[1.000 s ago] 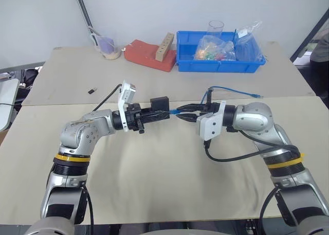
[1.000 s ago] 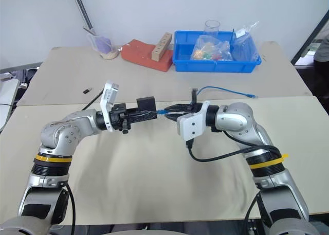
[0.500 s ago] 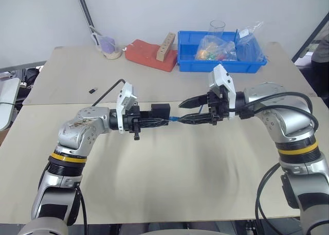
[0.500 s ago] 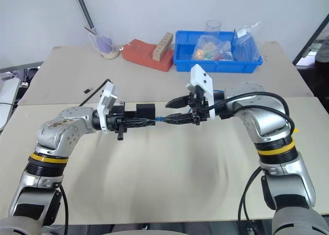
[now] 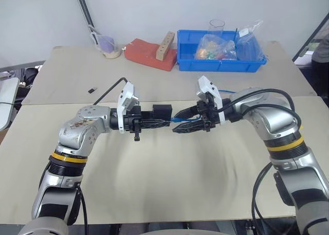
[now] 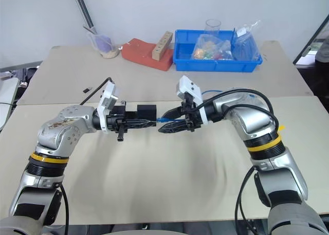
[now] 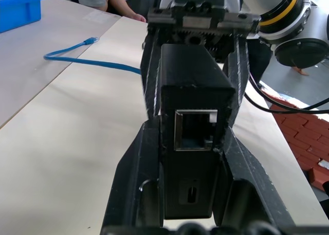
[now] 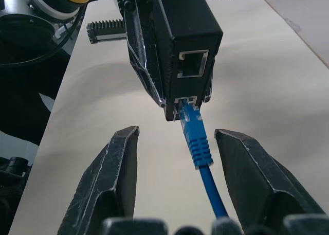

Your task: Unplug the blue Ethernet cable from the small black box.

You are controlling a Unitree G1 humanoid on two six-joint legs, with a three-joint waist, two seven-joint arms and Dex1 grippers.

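From our head camera, our left gripper (image 5: 163, 120) clamped on the small black box (image 5: 162, 111), right gripper (image 5: 181, 123) facing it, from our right wrist, fingers (image 8: 115, 168) spread either side of the blue Ethernet cable (image 8: 198, 140), untouched, plug seated in the box's lower port.

Small black box (image 8: 180, 44): matte, squarish, centre frame, raised off the table; one port open, lower port occupied. Blue Ethernet cable (image 8: 198, 142): plug still seated in that lower port, cord trailing toward frame bottom.
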